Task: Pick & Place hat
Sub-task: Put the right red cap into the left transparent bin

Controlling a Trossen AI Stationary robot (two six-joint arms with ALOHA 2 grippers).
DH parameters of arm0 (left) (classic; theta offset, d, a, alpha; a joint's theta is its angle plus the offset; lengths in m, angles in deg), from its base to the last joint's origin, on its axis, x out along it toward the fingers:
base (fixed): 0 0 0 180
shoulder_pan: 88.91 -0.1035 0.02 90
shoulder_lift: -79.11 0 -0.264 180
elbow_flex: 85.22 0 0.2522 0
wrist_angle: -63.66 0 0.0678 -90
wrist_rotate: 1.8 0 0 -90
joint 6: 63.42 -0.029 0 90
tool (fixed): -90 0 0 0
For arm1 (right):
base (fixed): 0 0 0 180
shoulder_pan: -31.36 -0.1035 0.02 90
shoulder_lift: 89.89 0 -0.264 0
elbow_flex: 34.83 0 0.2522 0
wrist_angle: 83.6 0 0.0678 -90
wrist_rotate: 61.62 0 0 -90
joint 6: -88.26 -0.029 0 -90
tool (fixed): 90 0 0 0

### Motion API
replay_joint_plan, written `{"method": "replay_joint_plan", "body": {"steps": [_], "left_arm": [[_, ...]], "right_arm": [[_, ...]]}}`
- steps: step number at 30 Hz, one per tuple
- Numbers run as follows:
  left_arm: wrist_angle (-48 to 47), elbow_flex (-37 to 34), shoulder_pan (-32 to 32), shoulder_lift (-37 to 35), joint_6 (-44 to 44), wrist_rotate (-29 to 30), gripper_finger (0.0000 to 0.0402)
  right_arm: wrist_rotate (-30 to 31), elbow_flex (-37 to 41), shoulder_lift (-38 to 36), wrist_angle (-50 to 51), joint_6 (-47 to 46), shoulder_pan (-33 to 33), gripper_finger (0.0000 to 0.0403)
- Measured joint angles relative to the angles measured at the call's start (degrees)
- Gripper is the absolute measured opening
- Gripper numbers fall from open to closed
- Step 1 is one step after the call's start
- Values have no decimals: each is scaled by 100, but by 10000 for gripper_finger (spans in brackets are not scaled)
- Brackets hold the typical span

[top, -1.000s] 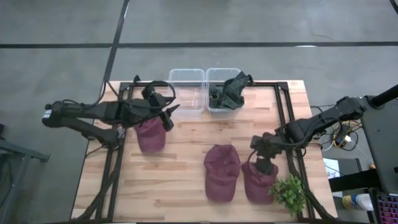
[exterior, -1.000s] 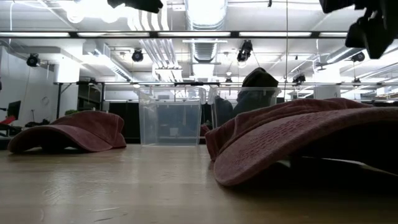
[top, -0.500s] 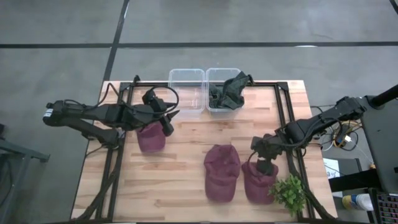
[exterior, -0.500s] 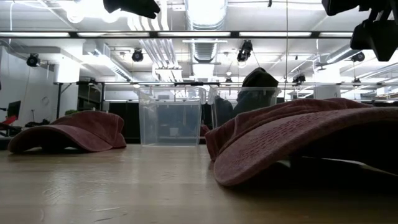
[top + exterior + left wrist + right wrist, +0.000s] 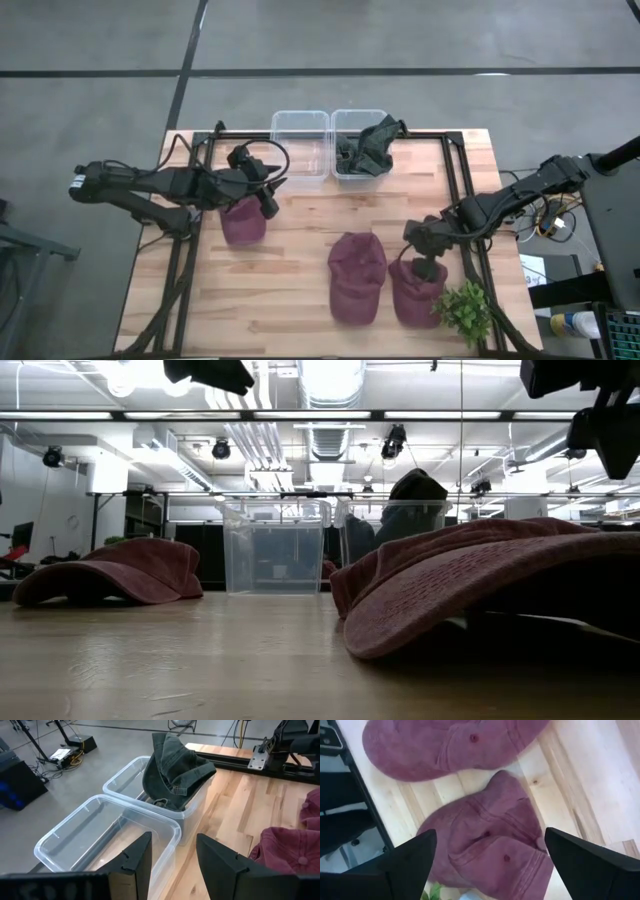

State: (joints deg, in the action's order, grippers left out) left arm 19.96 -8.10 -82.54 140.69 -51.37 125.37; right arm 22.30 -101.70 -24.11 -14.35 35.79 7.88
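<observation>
Three maroon hats lie crown up on the wooden table: one at the left (image 5: 243,218), one in the middle (image 5: 357,275) and one at the right (image 5: 415,290). My right gripper (image 5: 425,262) hangs over the right hat (image 5: 485,845), pointing steeply down. It is wide open, with a finger to either side above the crown and clear of it. My left gripper (image 5: 270,193) hovers open above the far edge of the left hat, facing the two clear bins, with nothing between its fingers (image 5: 137,860).
Two clear bins stand at the table's far edge. The left one (image 5: 105,835) is bare inside, and the right one (image 5: 170,775) holds dark green hats. A small green plant (image 5: 465,312) sits at the near right corner, close to the right hat. Black rails run along both table sides.
My right gripper has opened wider while staying in place above the right hat. The hats have not moved.
</observation>
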Motion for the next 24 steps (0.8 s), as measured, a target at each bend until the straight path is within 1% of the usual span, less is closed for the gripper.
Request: {"method": "replay_joint_plan", "body": {"steps": [6, 14, 19, 24], "left_arm": [[-33, -118, 0, 3, 133, 7, 147], [-150, -191, 0, 4, 337, 7, 147], [-156, -191, 0, 4, 341, 7, 147], [-163, -191, 0, 4, 341, 7, 147]], "right_arm": [[312, 0, 0, -44, -296, -29, 368], [304, 40, 125, -40, -803, -229, 368], [304, 101, 522, -37, -918, -367, 368], [313, 101, 1004, -62, -689, -376, 368]]}}
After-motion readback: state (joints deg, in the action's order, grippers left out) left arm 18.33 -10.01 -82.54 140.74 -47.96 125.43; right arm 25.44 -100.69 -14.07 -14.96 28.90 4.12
